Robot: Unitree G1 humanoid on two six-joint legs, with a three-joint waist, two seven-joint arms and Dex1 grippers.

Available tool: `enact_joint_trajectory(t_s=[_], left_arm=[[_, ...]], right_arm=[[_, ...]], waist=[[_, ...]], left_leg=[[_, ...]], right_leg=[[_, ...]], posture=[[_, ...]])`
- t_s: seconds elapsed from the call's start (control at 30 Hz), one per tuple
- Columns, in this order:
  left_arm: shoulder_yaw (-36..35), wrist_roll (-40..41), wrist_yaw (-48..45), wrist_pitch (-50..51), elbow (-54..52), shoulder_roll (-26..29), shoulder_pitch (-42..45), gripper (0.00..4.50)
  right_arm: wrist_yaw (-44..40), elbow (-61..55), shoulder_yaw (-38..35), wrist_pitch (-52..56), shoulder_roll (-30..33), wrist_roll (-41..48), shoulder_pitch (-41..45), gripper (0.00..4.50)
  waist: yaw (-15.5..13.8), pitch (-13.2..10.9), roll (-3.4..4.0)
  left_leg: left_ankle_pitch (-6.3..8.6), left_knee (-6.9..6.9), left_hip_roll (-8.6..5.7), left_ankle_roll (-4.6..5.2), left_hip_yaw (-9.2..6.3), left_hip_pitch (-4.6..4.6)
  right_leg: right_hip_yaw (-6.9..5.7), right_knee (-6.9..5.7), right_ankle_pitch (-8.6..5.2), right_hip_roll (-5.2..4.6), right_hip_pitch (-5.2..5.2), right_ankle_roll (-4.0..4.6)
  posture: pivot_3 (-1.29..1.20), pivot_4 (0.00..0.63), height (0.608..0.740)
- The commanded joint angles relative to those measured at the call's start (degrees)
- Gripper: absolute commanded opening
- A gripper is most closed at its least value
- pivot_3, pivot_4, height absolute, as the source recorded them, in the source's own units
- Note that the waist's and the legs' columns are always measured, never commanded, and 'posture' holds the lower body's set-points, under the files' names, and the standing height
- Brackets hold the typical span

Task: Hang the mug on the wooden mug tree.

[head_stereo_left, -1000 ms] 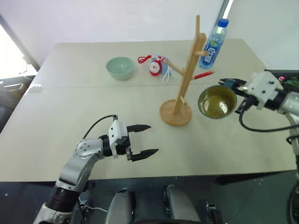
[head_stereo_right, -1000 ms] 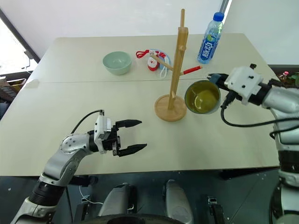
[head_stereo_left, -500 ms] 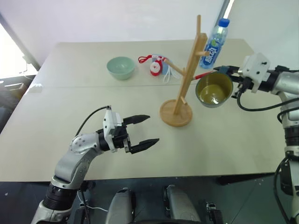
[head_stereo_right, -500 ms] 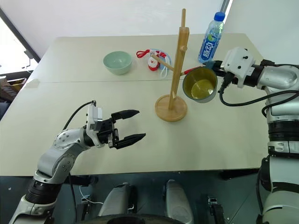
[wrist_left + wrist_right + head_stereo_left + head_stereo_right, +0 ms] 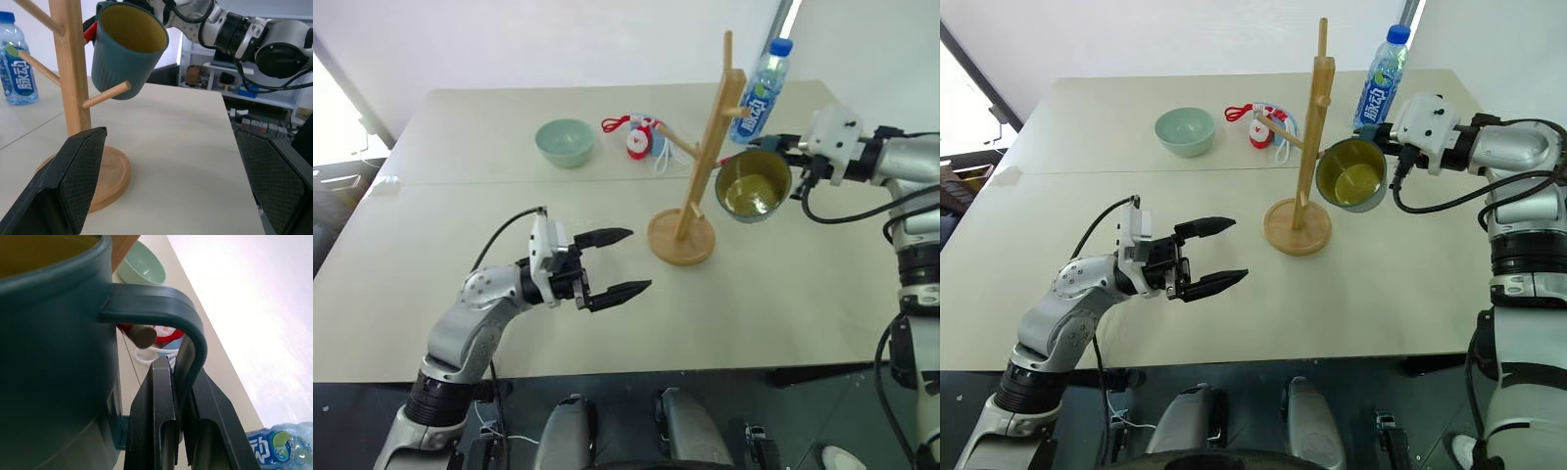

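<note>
The blue-grey mug (image 5: 753,186) with its yellow-olive inside hangs in the air just right of the wooden mug tree (image 5: 705,157), tilted with its mouth towards me. My right gripper (image 5: 775,146) is shut on the mug's handle (image 5: 186,328). In the right wrist view a peg tip (image 5: 143,335) shows through the handle's loop. In the left wrist view a lower peg (image 5: 105,94) crosses in front of the mug's (image 5: 128,49) bottom. My left gripper (image 5: 639,259) is open and holds nothing, hovering over the front of the table and pointing right towards the tree's round base (image 5: 681,238).
A pale green bowl (image 5: 565,141) and a small red-and-white item with a cord (image 5: 641,137) sit at the back of the table (image 5: 509,206). A blue-capped water bottle (image 5: 759,90) stands behind the tree, close to my right arm.
My right gripper has carried the mug away from me and leftwards, closer to the tree's post. My left gripper has risen a little above the table.
</note>
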State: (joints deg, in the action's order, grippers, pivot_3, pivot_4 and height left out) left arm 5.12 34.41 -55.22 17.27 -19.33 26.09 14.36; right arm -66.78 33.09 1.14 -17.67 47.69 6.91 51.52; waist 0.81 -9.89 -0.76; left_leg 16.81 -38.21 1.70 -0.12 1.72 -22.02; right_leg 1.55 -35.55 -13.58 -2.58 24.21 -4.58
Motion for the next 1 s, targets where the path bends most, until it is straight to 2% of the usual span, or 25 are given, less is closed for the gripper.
enact_joint_trajectory(t_s=[0.03,0.53,0.57,0.6,0.7,1.0], left_arm=[[-1.3,0.8,-0.5,-0.5,-2.1,0.5,1.2,4.5],[-1.6,1.6,0.8,-1.0,-2.8,-0.3,2.3,4.5],[-1.6,1.6,0.8,-1.0,-2.8,-0.3,2.3,4.5],[-1.5,1.5,0.8,-1.1,-2.7,-0.3,2.2,4.5],[-1.4,1.4,0.8,-1.3,-2.4,-0.4,2.3,4.5],[-1.6,-0.5,2.5,-1.9,-0.4,-1.0,1.8,4.5]], right_arm=[[-0.6,0.9,0.0,-1.4,0.0,-0.8,2.6,0.04],[-1.9,5.2,1.0,-1.5,-1.4,-2.5,6.2,0.04],[-2.0,5.4,0.9,-1.4,-1.4,-2.4,6.4,0.69],[-1.8,5.5,0.8,-1.7,-1.4,-2.6,6.6,1.02],[-0.3,5.8,0.6,-3.9,-0.7,-3.9,7.2,2.48],[4.5,4.1,-2.9,-5.9,4.4,-4.1,5.3,2.48]], waist=[[0.0,0.0,0.0],[0.0,0.0,0.0],[0.0,0.0,0.0],[0.0,0.0,0.0],[0.0,0.0,0.0],[-0.2,0.0,0.0]], left_leg=[[0.0,0.0,0.0,0.0,-0.01,0.0],[-0.01,0.0,0.0,-0.02,-0.01,0.0],[-0.01,0.0,0.0,-0.02,0.0,0.0],[-0.01,0.0,0.0,-0.02,-0.01,0.0],[-0.01,0.0,0.0,-0.02,0.0,0.0],[-0.01,0.0,-0.02,-0.02,0.02,-0.02]], right_leg=[[0.0,0.0,0.0,0.0,0.0,0.0],[0.0,-0.02,0.01,-0.02,0.0,-0.01],[0.0,-0.02,0.01,-0.02,0.0,-0.01],[0.0,-0.03,0.01,-0.02,0.0,-0.01],[0.0,-0.03,0.01,-0.02,0.0,-0.01],[0.0,-0.02,0.01,-0.06,0.0,0.0]], posture=[[0.0,0.15,0.74],[0.0,0.15,0.74],[0.0,0.15,0.74],[0.0,0.15,0.74],[0.0,0.15,0.74],[0.0,0.15,0.74]])
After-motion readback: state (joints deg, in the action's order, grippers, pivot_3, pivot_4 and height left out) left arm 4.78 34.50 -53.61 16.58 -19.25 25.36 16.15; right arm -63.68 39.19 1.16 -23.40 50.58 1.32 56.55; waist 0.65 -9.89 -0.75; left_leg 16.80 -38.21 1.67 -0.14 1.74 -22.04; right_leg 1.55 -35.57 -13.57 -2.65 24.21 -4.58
